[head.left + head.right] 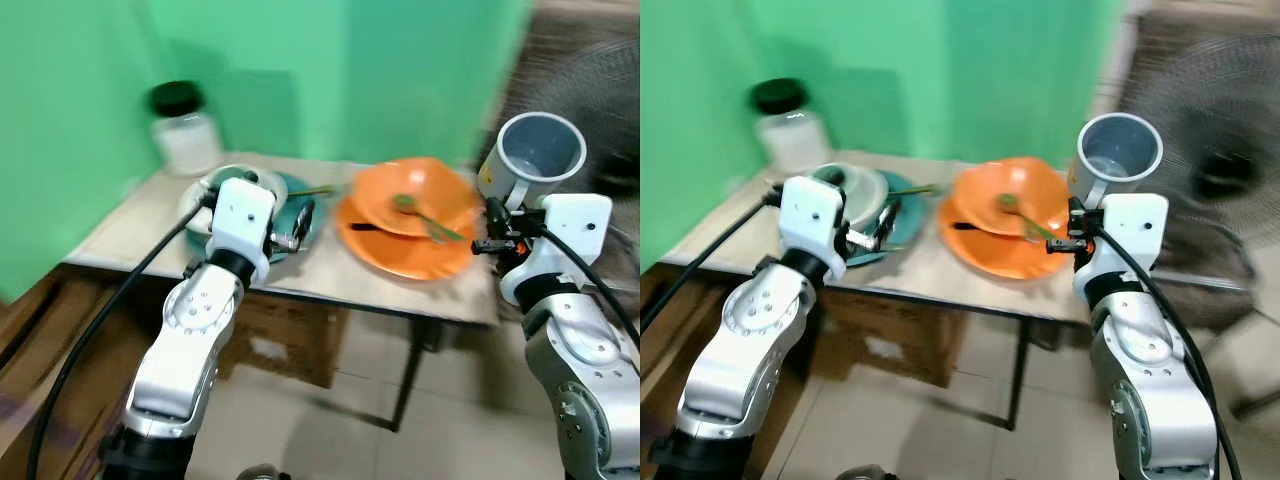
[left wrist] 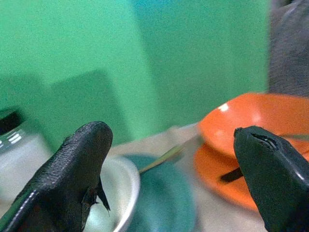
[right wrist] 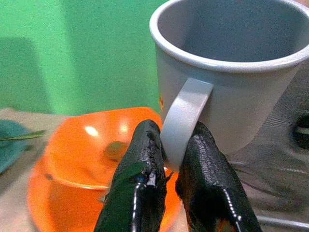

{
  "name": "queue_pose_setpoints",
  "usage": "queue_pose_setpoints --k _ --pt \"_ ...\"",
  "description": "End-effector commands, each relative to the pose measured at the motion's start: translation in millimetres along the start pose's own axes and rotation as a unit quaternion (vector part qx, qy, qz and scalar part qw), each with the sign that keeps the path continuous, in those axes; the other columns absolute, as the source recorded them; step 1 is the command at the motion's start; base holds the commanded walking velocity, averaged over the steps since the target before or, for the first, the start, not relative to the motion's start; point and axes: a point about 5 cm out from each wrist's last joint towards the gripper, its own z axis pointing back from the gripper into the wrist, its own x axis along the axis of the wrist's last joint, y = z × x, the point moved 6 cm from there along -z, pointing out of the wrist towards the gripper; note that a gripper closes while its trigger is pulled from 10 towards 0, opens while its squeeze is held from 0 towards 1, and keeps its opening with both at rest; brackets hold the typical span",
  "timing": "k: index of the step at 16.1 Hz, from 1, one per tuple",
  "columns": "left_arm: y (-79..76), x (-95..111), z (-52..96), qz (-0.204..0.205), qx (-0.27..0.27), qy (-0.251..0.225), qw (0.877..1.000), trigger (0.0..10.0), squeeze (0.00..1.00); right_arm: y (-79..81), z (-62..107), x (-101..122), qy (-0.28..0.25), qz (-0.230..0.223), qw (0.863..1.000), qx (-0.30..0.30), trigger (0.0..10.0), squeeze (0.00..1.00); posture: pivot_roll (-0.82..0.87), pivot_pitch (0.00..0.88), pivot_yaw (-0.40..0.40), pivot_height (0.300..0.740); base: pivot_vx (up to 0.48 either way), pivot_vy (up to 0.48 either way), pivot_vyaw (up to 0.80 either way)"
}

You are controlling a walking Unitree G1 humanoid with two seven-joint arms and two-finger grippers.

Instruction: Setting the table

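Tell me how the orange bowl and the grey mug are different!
The orange bowl is wide and shallow; the grey mug is tall and deep. The bowl rests on an orange plate on the table; the mug is held up by its handle in the right gripper. The bowl holds a green spoon; the mug looks empty. Both openings face upward.

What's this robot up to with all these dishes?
It is setting a small table. Its right gripper holds a grey mug by the handle, raised beside an orange bowl with a green spoon on an orange plate. Its left gripper, open, hovers near a white bowl on a teal plate.
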Motion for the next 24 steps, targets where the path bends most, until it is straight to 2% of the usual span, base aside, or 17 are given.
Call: queue_pose_setpoints --k 1,2,3,4,5,6,7,8,9,10,11,13,16,18,20,22,24 --pt "3.5 0.4 -2.4 0.005 0.017 -0.003 1.000 10.0 0.00 -3.9 0.5 12.5 -0.022 -0.023 0.999 -0.008 10.0 0.00 0.08 0.000 0.068 0.740 0.000 0.000 -0.78" --pt "4.3 1.8 -2.5 0.010 0.023 -0.006 1.000 10.0 0.00 -5.3 -0.9 14.2 -0.024 -0.034 0.999 -0.010 10.0 0.00 0.08 0.000 0.062 0.740 0.000 0.000 -0.78" --pt "11.1 0.5 -1.4 0.015 0.054 -0.007 0.998 10.0 0.00 -10.3 -4.7 14.9 -0.024 -0.058 0.998 -0.028 10.0 0.00 0.09 0.000 0.056 0.740 0.000 0.000 -0.78" --pt "15.4 -1.1 -0.9 0.034 0.076 -0.006 0.997 10.0 0.00 -15.2 -8.1 13.4 -0.015 -0.055 0.998 -0.040 10.0 0.00 0.10 0.000 0.041 0.740 0.000 0.000 -0.74" --pt "16.6 -6.6 1.0 0.056 0.083 0.005 0.995 10.0 0.00 -13.2 -10.7 10.1 -0.010 -0.054 0.998 -0.030 10.0 0.00 0.11 0.000 0.035 0.740 0.000 0.000 -0.68" --pt "16.1 -8.1 2.9 0.048 0.081 0.013 0.996 10.0 0.00 -15.7 -12.8 10.0 -0.016 -0.038 0.998 -0.041 10.0 0.00 0.11 0.000 0.029 0.740 0.000 0.000 -0.68" --pt "11.9 -6.8 4.9 0.066 0.062 0.009 0.996 10.0 0.00 -14.4 -13.7 9.5 -0.018 -0.035 0.998 -0.045 10.0 0.00 0.11 0.000 0.029 0.740 0.000 0.000 -0.70" --pt "10.3 -8.0 5.8 0.069 0.057 0.011 0.996 10.0 0.00 -4.5 -12.5 4.8 -0.002 -0.035 0.999 -0.008 10.0 0.00 0.11 0.000 0.032 0.740 0.000 0.000 -0.72" --pt "6.1 -5.8 5.7 0.078 0.043 0.004 0.996 10.0 0.00 -5.9 -10.5 3.0 0.002 -0.029 0.999 -0.016 10.0 0.00 0.11 0.000 0.029 0.740 0.000 0.000 -0.75" --pt "2.5 -4.7 6.2 0.057 0.031 0.002 0.998 10.0 0.00 -7.6 -9.6 2.0 0.005 -0.030 0.999 -0.020 10.0 0.00 0.11 0.000 0.024 0.740 0.000 0.000 -0.75" --pt "4.2 -6.0 7.3 0.058 0.037 0.004 0.998 10.0 0.00 -7.5 -9.6 0.9 0.008 -0.030 0.999 -0.018 10.0 0.00 0.11 0.000 0.023 0.740 0.000 0.000 -0.75" --pt "8.8 -19.0 12.5 0.077 0.050 0.037 0.995 10.0 0.00 -8.5 -10.8 -1.4 0.010 -0.034 0.999 -0.021 10.0 0.00 0.11 0.000 0.022 0.740 0.000 0.000 -0.75" --pt "7.6 -39.1 16.0 0.111 0.039 0.094 0.989 10.0 0.00 -4.5 -8.7 -3.1 0.014 -0.047 0.999 -0.015 10.0 0.00 0.10 0.000 0.035 0.740 0.000 0.000 -0.75" --pt "7.2 -38.8 14.7 0.101 0.036 0.094 0.990 10.0 0.00 -7.7 -4.9 -12.9 0.031 -0.049 0.998 -0.028 10.0 0.00 0.09 0.000 0.046 0.740 0.000 0.000 -0.75" --pt "5.3 -31.0 12.8 0.059 0.025 0.068 0.996 10.0 0.00 -11.8 -3.4 -20.4 0.042 -0.035 0.998 -0.039 10.0 0.00 0.09 0.000 0.051 0.740 0.000 0.000 -0.75" --pt "3.9 -21.8 13.4 0.062 0.025 0.050 0.996 10.0 0.00 -15.6 -4.8 -23.9 0.051 -0.027 0.997 -0.054 10.0 0.00 0.09 0.000 0.049 0.740 0.000 0.000 -0.70" --pt "6.6 -20.5 13.3 0.055 0.035 0.053 0.996 10.0 0.00 -4.5 -6.3 -21.1 0.046 -0.034 0.998 -0.015 10.0 0.00 0.09 0.000 0.041 0.740 0.000 0.000 -0.65"
